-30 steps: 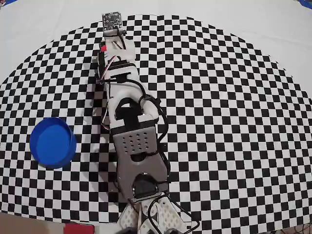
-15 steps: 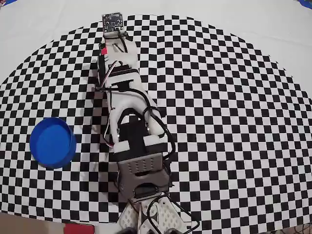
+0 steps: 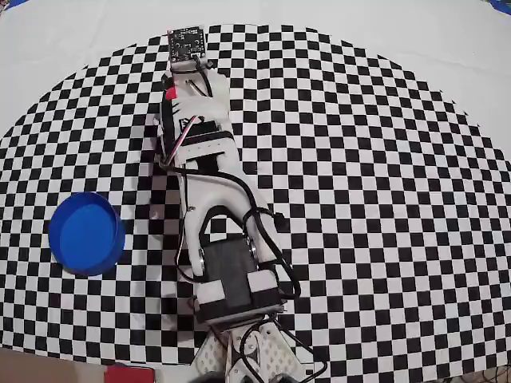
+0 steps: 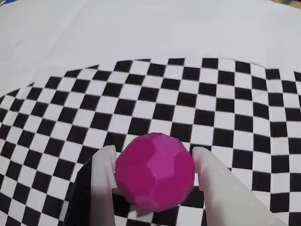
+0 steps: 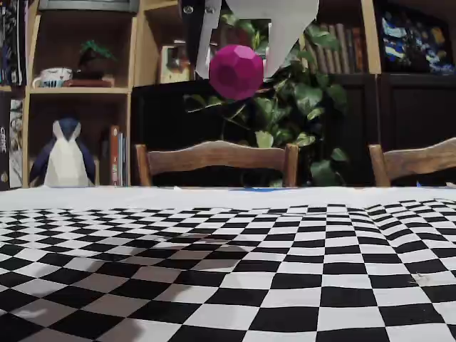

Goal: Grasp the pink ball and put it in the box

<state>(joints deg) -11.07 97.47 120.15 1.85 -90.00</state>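
The pink ball (image 4: 155,170) is a faceted magenta sphere, and it sits between the two white fingers (image 4: 104,179) of my gripper (image 4: 153,153), which is shut on it. In the fixed view the ball (image 5: 236,71) hangs high above the checkered table in the gripper (image 5: 239,63). From overhead the gripper (image 3: 188,73) is at the far end of the outstretched arm, and the arm hides the ball. The box, a round blue tub (image 3: 86,233), stands empty at the left, well apart from the gripper.
The checkered mat (image 3: 383,199) covers the table and ends in plain white cloth (image 3: 359,24) at the far side. A flat red rectangle (image 3: 128,373) lies at the near edge by the arm's base. Wooden chairs (image 5: 217,160) and shelves stand behind the table.
The arm has risen a little over the last second. The gripper end has shifted slightly toward the near edge. The blue tub has not moved.
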